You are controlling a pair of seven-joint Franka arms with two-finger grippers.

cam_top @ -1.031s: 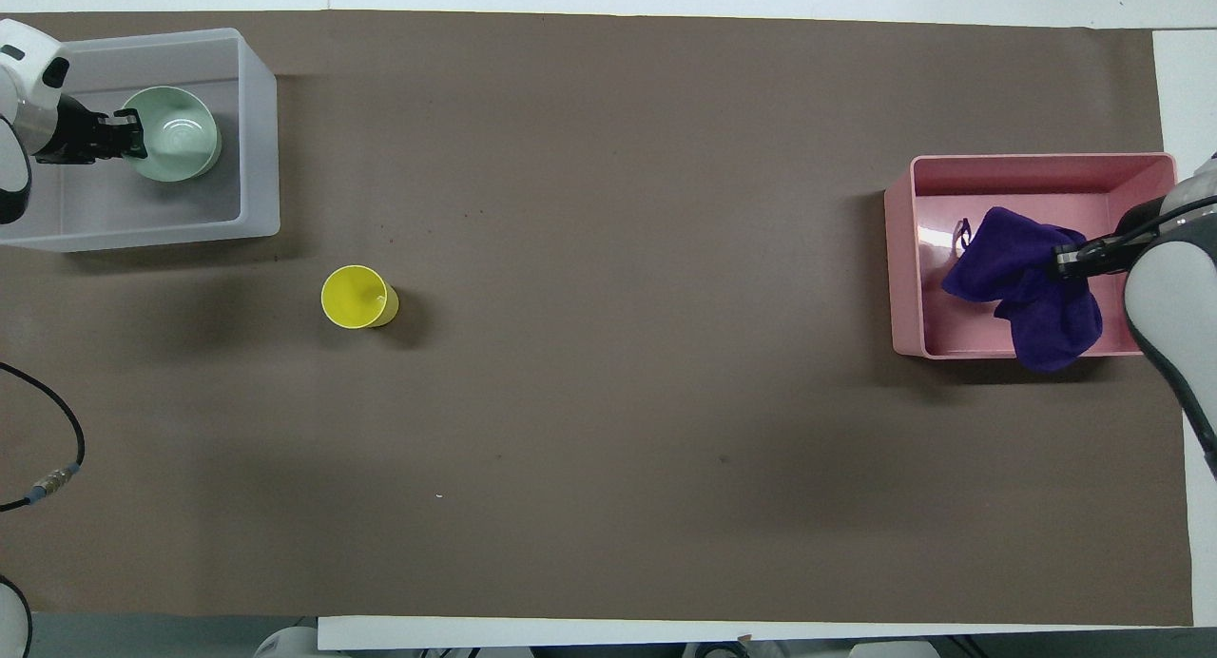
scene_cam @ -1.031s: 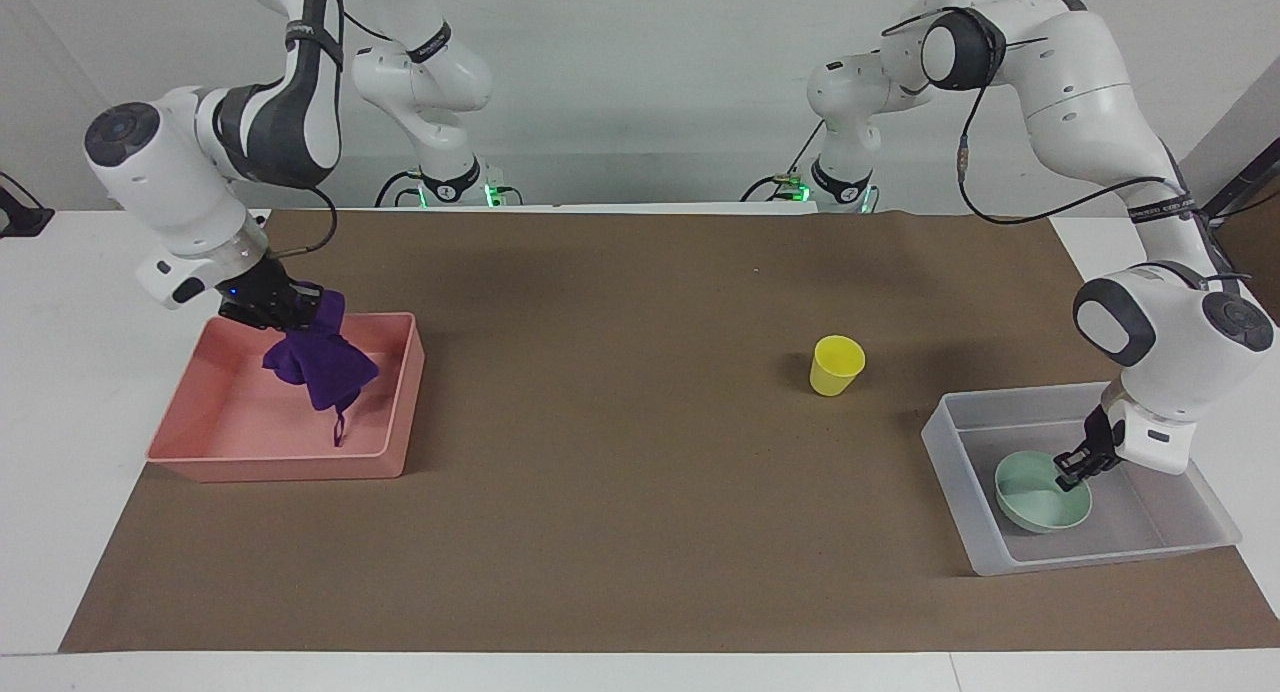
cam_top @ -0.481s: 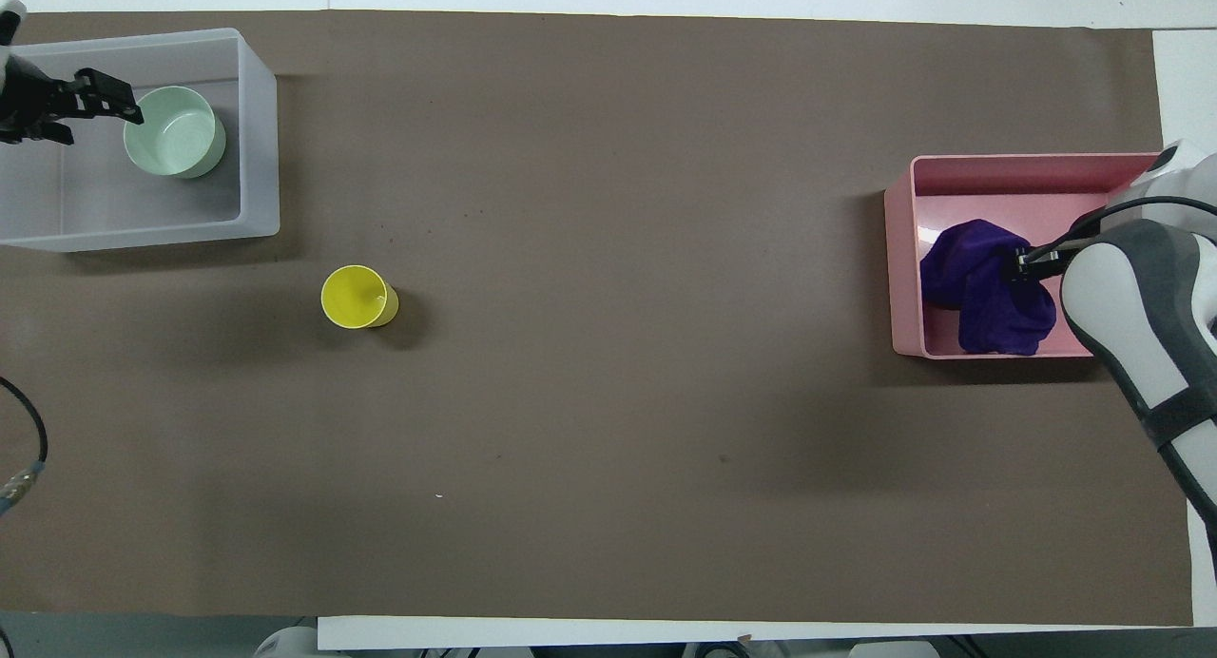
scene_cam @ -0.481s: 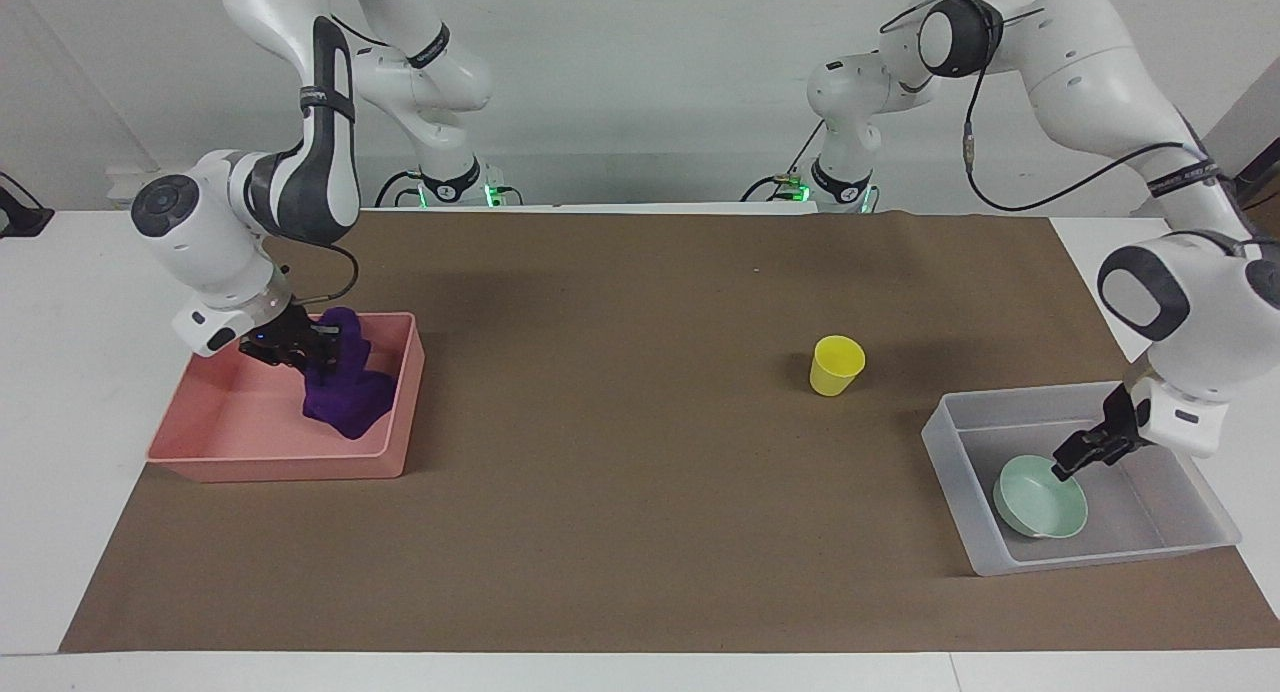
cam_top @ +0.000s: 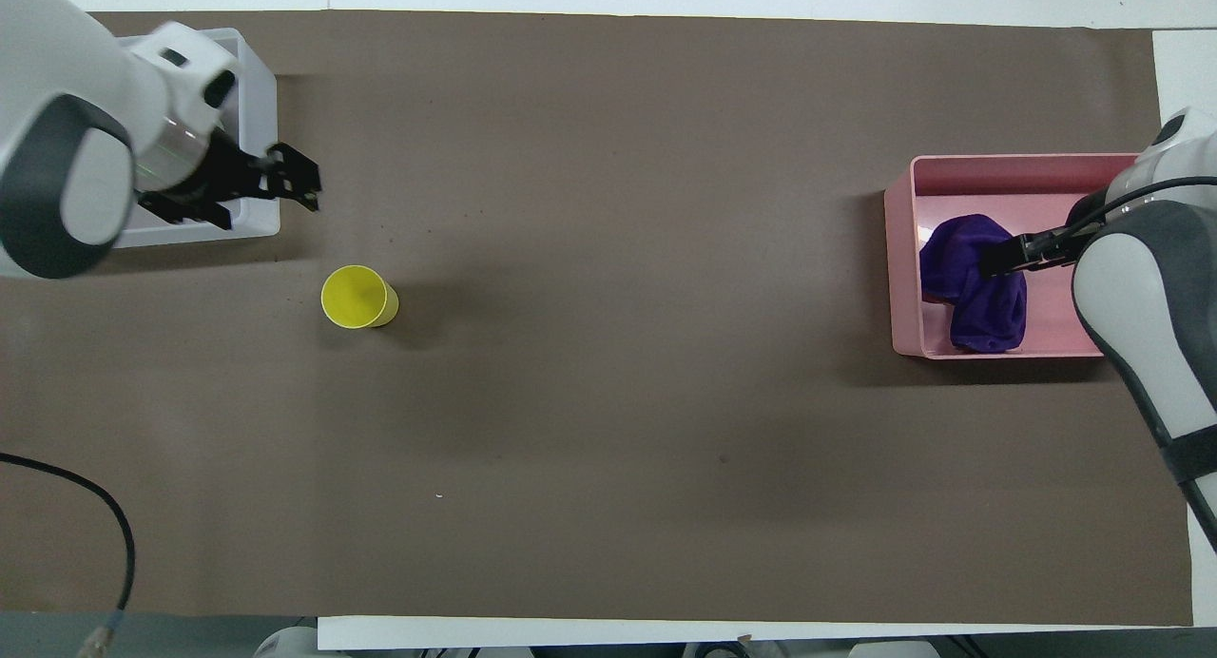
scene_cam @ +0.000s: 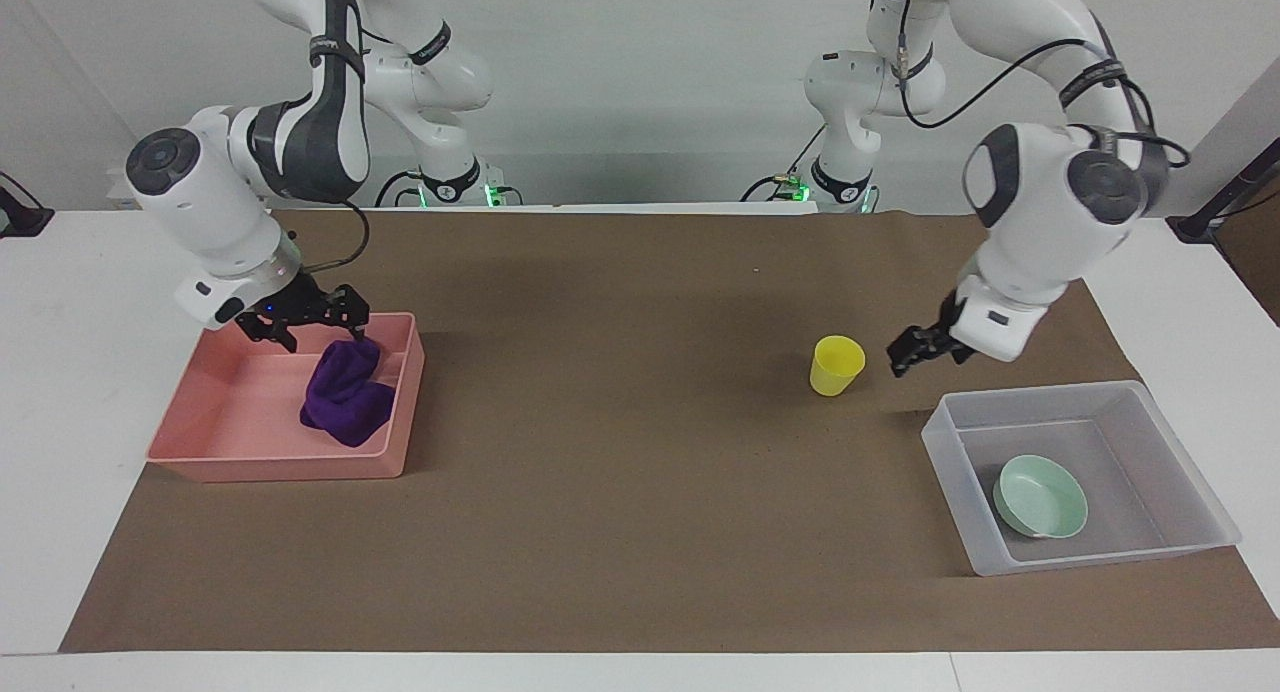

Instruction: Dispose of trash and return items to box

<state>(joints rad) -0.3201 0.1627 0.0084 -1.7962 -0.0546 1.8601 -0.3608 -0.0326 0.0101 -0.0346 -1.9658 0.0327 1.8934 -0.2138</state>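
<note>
Yellow cup [scene_cam: 836, 364] stands upright, mouth up, beside the box [scene_cam: 1080, 477].

The purple rag [scene_cam: 345, 400] lies bunched in the pink tray [scene_cam: 240, 442], at the right arm's end of the counter [scene_cam: 620, 512]. The right tool [scene_cam: 318, 324] hangs just above the rag with its fingers spread and holds nothing. The green bowl [scene_cam: 1040, 496] sits in the clear box [scene_cam: 960, 502] at the left arm's end. The yellow cup [scene_cam: 836, 365] stands upright on the counter, nearer to the robots than the box. The left tool [scene_cam: 925, 350] hovers just beside the cup, not touching it.
</note>
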